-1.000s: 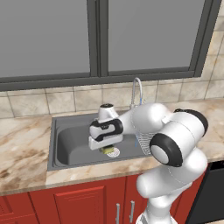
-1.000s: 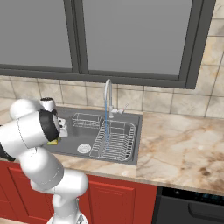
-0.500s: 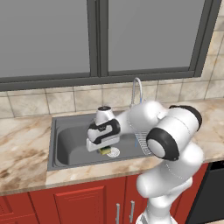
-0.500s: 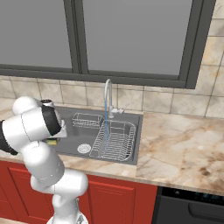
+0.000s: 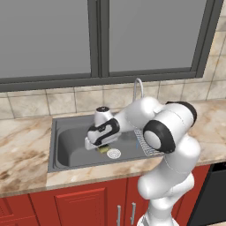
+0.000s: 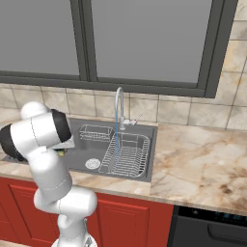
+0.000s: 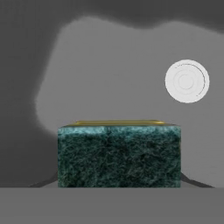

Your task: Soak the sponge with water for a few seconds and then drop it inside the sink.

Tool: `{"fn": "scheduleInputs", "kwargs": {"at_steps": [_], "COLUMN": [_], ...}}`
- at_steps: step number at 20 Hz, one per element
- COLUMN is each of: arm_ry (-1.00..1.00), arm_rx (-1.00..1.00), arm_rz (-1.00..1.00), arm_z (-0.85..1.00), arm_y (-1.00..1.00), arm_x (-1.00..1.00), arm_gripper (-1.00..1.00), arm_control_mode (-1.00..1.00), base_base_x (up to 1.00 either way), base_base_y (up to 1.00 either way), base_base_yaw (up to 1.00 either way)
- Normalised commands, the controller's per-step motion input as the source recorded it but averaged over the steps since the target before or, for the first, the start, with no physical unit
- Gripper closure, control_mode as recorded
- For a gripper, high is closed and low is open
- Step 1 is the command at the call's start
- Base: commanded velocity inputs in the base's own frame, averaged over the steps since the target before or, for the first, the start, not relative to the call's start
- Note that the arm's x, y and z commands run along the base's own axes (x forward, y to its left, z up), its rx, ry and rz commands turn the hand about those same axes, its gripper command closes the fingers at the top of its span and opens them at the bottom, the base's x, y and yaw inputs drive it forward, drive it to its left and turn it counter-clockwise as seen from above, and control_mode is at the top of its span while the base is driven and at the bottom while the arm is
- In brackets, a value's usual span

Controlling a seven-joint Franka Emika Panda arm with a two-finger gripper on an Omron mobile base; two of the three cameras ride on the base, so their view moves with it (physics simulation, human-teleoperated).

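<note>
So the small rectangular yellow sponge with the dark green scrub layer (image 7: 119, 155) was held clamped in the two-finger gripper (image 5: 100, 148), well above the floor of the big dark grey metal sink basin (image 5: 66, 143), just beside the round silver drain (image 5: 114, 153). The thin pale blue stream of water (image 6: 116, 137) was seen well off toward the wire-rack side of that drain, under the curved chrome faucet (image 6: 119, 103). The sponge probably needed carrying across to it, long axis kept level.
</note>
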Motion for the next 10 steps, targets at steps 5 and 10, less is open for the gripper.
{"fn": "scheduleInputs", "kwargs": {"at_steps": [5, 10], "arm_ry": [-0.15, -0.11], "arm_rx": [0.00, 0.00], "arm_rz": [0.00, 0.00], "arm_z": [-0.01, -0.10], "arm_y": [0.17, 0.22], "arm_x": [0.08, 0.04], "arm_gripper": [1.00, 1.00], "arm_control_mode": [-1.00, -1.00], "base_base_x": [0.00, 0.00], "base_base_y": [0.00, 0.00], "base_base_yaw": [0.00, 0.00]}}
